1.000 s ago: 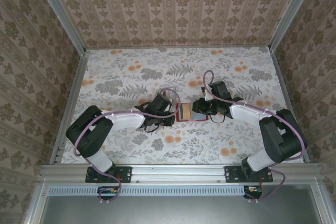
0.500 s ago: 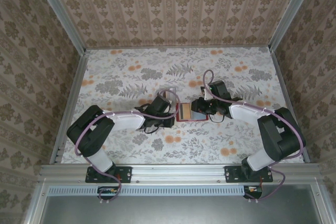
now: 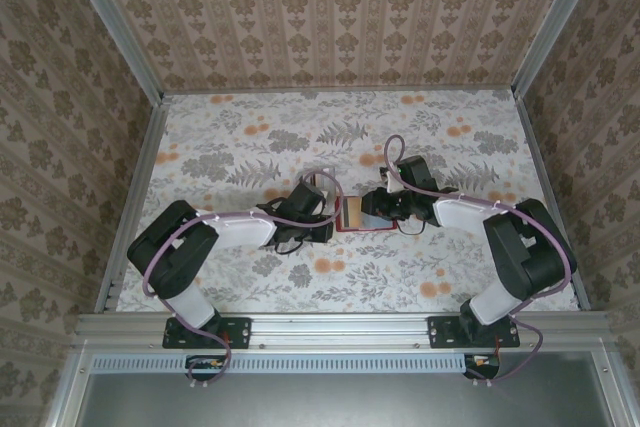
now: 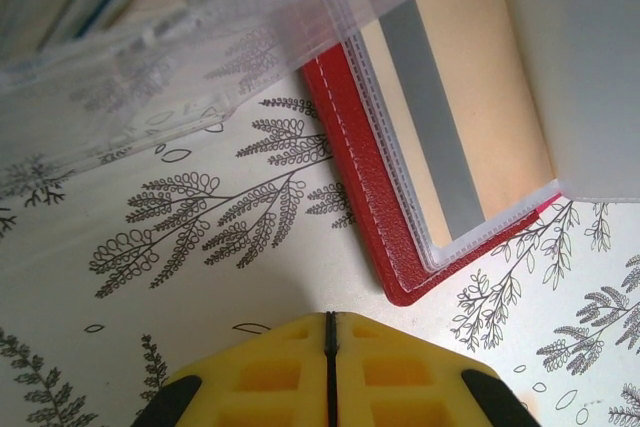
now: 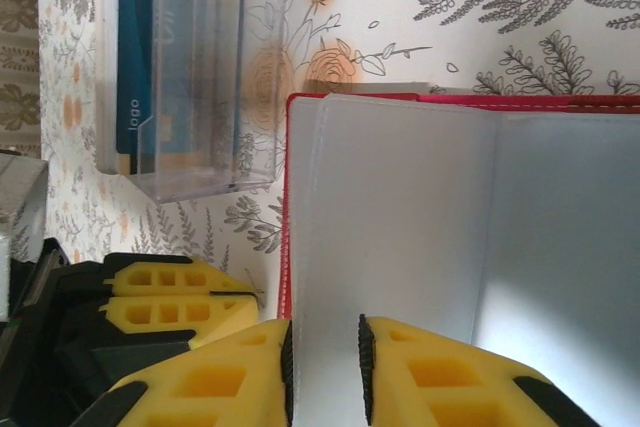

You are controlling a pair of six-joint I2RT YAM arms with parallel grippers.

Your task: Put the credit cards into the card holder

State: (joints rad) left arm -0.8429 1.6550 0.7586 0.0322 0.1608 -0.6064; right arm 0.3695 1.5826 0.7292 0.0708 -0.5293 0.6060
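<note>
Right tool (image 5: 326, 335) eased apart, over card holder (image 5: 400, 207)

Setting: robot test cell in a lab, dressed to look like a home. You have before you: aluminium frame posts (image 3: 112, 25); patterned wallpaper (image 3: 330, 17) on the walls; floral tabletop (image 3: 220, 137); left arm (image 3: 235, 225) and right arm (image 3: 470, 215) bolted to a metal rail (image 3: 340, 329) at the near edge.

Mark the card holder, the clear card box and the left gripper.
card holder (image 4: 372, 217), left wrist view, red cover edge.
clear card box (image 5: 190, 67), right wrist view, middle of its see-through side.
left gripper (image 4: 328, 367), left wrist view, seam between the shut yellow fingertips.
</note>
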